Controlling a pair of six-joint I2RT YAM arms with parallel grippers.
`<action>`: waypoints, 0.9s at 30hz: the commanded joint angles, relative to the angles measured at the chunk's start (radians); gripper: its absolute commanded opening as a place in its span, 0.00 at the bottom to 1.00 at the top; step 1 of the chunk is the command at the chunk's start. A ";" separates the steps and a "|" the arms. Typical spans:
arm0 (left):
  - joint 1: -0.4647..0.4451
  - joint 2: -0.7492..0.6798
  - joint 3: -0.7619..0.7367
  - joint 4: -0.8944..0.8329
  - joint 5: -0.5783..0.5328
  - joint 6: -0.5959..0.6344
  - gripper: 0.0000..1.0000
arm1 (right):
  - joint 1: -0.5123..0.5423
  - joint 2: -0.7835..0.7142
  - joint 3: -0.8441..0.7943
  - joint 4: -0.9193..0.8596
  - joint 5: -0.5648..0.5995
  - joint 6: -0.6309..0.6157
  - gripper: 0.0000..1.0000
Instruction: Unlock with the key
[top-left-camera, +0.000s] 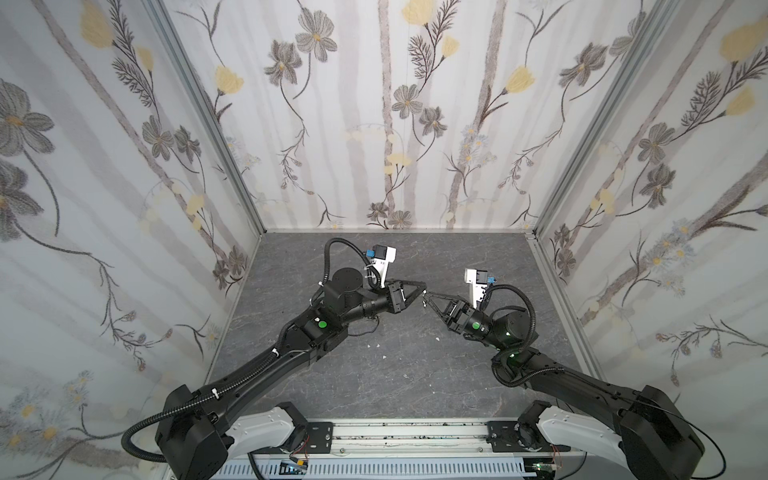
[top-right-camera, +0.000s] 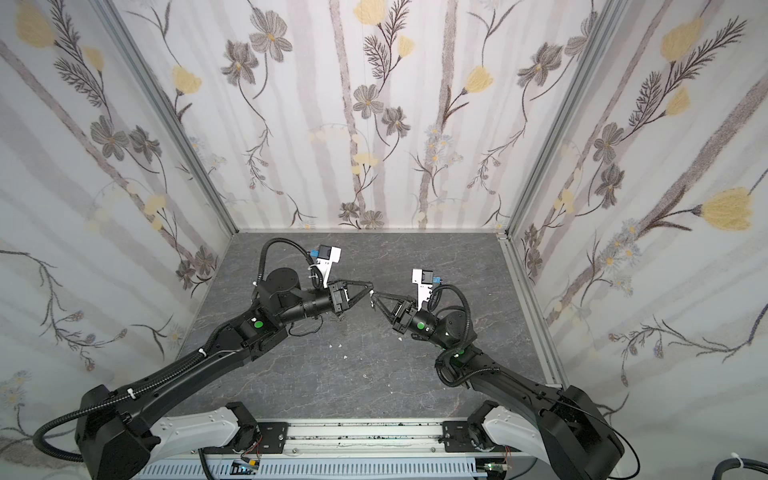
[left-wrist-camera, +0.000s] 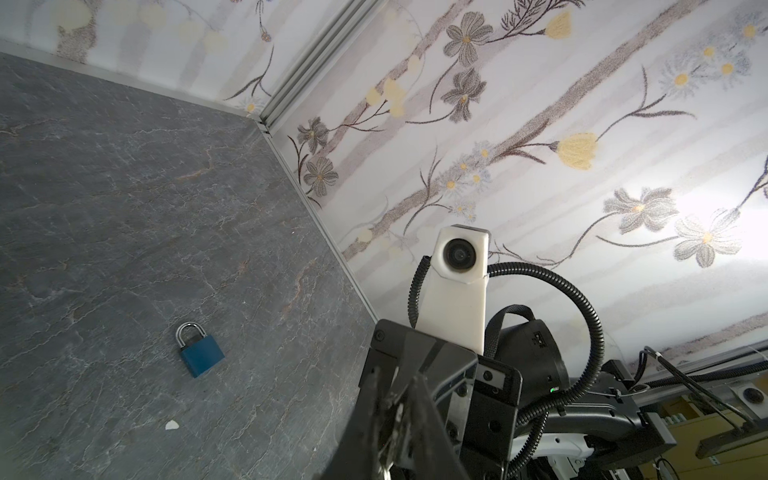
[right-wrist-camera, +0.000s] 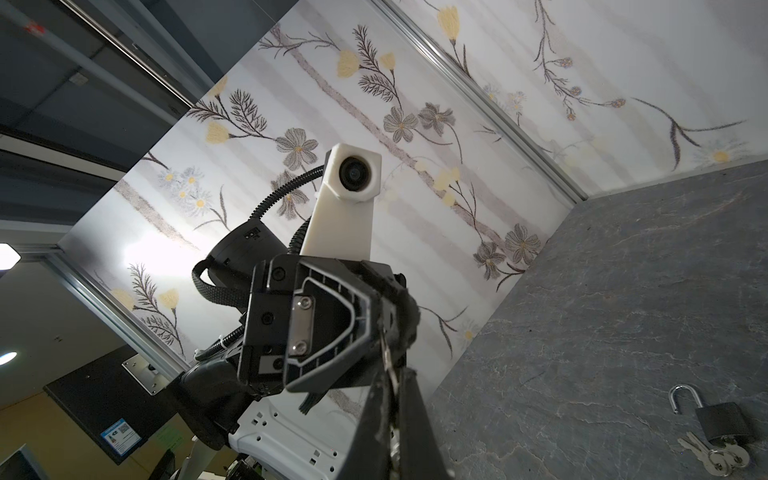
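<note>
Fingers of the 2 grippers meet tip to tip above the middle of the grey bench (top-left-camera: 374, 374) in both top views. Those of the left gripper (top-left-camera: 423, 287) stand slightly apart; those of the right gripper (top-left-camera: 424, 296) are pressed together. A blue padlock (left-wrist-camera: 202, 354), shackle shut, lies at lower left of the left wrist view. A dark padlock (right-wrist-camera: 724, 419), shackle swung open, lies at lower right of the right wrist view, a bunch of keys (right-wrist-camera: 715, 457) touching its base. The key (right-wrist-camera: 388, 364) is pinched between the right fingers, just beside the left ones; whether those touch it I cannot tell.
</note>
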 joint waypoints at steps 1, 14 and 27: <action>0.021 -0.016 -0.018 0.052 -0.002 -0.047 0.38 | -0.005 -0.009 -0.007 0.048 -0.013 0.007 0.00; 0.050 0.026 -0.015 0.160 0.147 -0.126 0.30 | -0.014 -0.025 -0.017 0.045 -0.036 -0.001 0.00; 0.049 0.041 -0.007 0.146 0.138 -0.125 0.41 | -0.028 -0.026 -0.019 0.012 -0.040 -0.002 0.00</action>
